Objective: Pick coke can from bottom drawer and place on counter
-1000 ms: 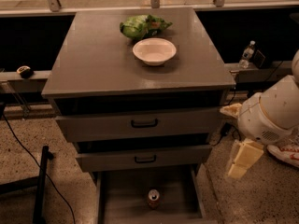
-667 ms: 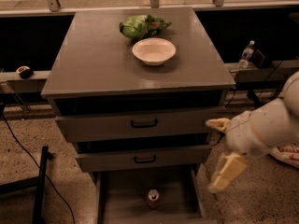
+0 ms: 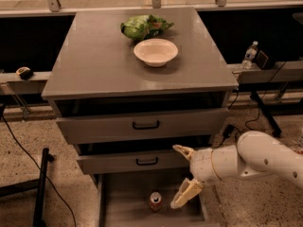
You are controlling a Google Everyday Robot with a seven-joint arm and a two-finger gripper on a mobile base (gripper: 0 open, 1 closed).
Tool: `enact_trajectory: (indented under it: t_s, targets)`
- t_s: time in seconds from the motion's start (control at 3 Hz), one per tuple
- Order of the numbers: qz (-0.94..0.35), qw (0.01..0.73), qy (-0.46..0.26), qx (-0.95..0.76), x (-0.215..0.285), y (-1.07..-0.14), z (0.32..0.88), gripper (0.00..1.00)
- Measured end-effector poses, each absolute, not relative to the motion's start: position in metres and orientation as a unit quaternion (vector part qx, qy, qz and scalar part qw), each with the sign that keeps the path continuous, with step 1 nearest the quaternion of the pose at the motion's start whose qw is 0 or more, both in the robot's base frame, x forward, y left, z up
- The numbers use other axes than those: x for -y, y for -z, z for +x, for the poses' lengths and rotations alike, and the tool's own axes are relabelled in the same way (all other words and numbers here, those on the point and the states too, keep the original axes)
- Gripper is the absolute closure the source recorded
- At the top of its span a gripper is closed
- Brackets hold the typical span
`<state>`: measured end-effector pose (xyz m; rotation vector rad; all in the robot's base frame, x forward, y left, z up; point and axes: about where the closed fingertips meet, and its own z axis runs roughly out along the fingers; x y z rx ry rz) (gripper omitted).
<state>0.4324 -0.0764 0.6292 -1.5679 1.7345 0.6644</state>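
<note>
Swinging in from the cabinet's right side, the gripper (image 3: 175, 176) has dropped leftward within the past second. It now hangs over the right half of the open bottom drawer (image 3: 124, 211), its two pale fingers (image 3: 186, 194) spread wide with nothing between them. The coke can (image 3: 155, 201) stands upright on the drawer floor, just left of the lower finger and apart from it, exactly where it stood a second earlier. The approach looks nearly complete, but the grasp has not begun. The gripper likely needs to come lower and a little further left to straddle the can. The counter (image 3: 94, 65) above, where the can is bound, carries a white bowl (image 3: 156, 52) and a green bag (image 3: 142, 26) toward its back edge. A water bottle (image 3: 249, 55) stands on a ledge at right. No lettering can be read on the can, which shows only red sides and a silver top. The bottle's label cannot be read either.
</note>
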Motion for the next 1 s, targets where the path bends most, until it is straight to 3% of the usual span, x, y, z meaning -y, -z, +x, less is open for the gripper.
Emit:
enact_trajectory:
  t_s: [0.67,1.0]
  targets:
    - [-0.585,0.382,-0.254,-0.669,0.067,-0.600,0.449,0.00]
    - [-0.556,0.454,-0.236,-0.655,0.051,-0.559,0.475,0.00]
